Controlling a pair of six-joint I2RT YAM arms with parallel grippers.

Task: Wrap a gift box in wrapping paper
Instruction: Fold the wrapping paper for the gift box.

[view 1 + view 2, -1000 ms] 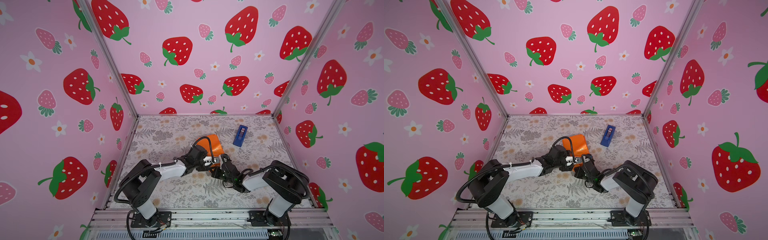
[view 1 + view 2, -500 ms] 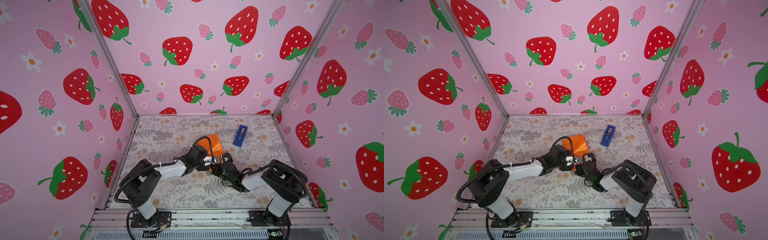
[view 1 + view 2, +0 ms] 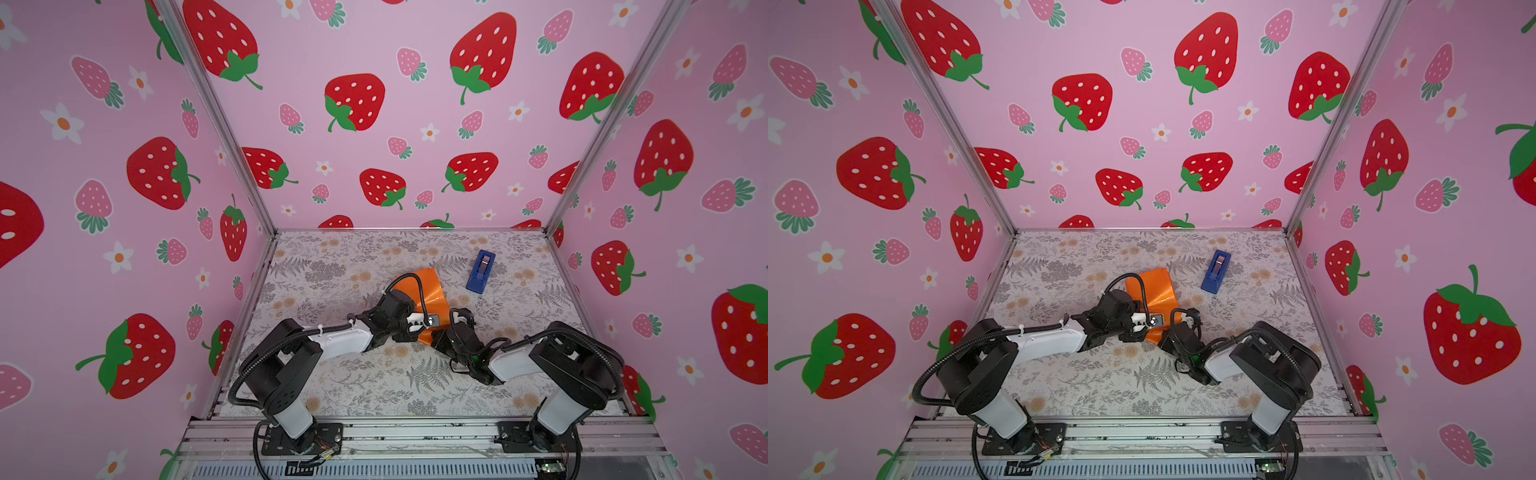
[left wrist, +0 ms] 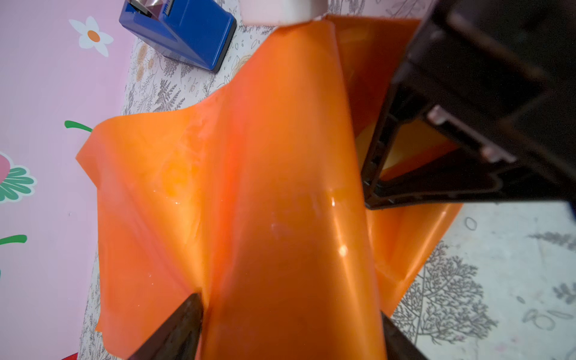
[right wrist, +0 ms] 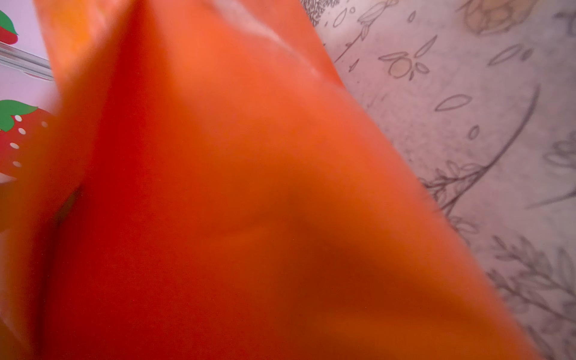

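Note:
The glossy orange wrapping paper [image 3: 430, 286] [image 3: 1156, 286] lies draped over a boxy form at mid table. The gift box itself is hidden under it. My left gripper [image 3: 426, 325] [image 3: 1152, 323] [image 4: 290, 330] straddles that covered form. Its dark fingertips [image 4: 187, 321] press the paper on both sides. My right gripper [image 3: 436, 336] [image 3: 1165, 338] [image 4: 370, 199] is shut at the paper's near corner, pinching a flap. In the right wrist view the wrapping paper [image 5: 218, 187] fills most of the picture and hides the jaws.
A blue tape dispenser [image 3: 481, 271] [image 3: 1216, 271] [image 4: 184, 34] stands on the floral table covering [image 3: 374, 374] to the far right of the paper. Pink strawberry walls close in the left, right and back sides. The two grippers are almost touching.
My right gripper has crept a little to the right, away from the left gripper, with the paper corner. The left arm has barely moved.

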